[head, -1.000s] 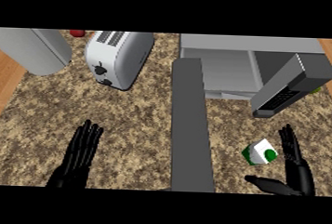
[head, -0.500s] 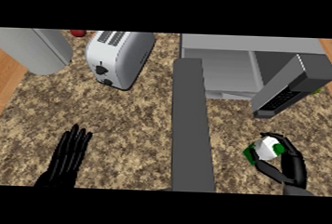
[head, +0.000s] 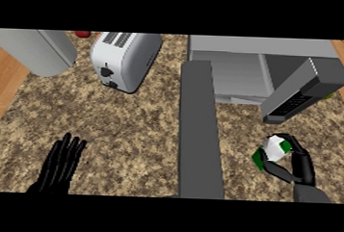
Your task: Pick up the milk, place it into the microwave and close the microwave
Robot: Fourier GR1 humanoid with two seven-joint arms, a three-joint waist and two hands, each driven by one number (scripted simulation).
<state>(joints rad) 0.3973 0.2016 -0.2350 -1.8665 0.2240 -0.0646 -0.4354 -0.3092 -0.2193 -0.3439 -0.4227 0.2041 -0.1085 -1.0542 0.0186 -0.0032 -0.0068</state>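
Observation:
The milk point(head: 275, 150) is a small white carton with green sides, at the lower right in the head view. My right hand point(head: 300, 166) is curled round it, fingers over its right side and thumb under it. The carton sits just in front of the microwave point(head: 240, 72), whose cavity is open, to the right of its door point(head: 302, 91), which is swung out towards me. My left hand point(head: 59, 164) rests open at the lower left, fingers straight, touching nothing.
A white toaster point(head: 123, 58) stands at the back left beside a grey cylinder point(head: 35, 50), with a small red thing point(head: 83, 34) behind. The microwave's door, a long grey bar point(head: 199, 133), runs down the counter's middle. Wooden floor point(head: 5, 88) shows at the left edge.
My right hand went from open beside the milk to curled round it, and has carried it slightly up towards the microwave. My left hand has drawn back towards the lower edge.

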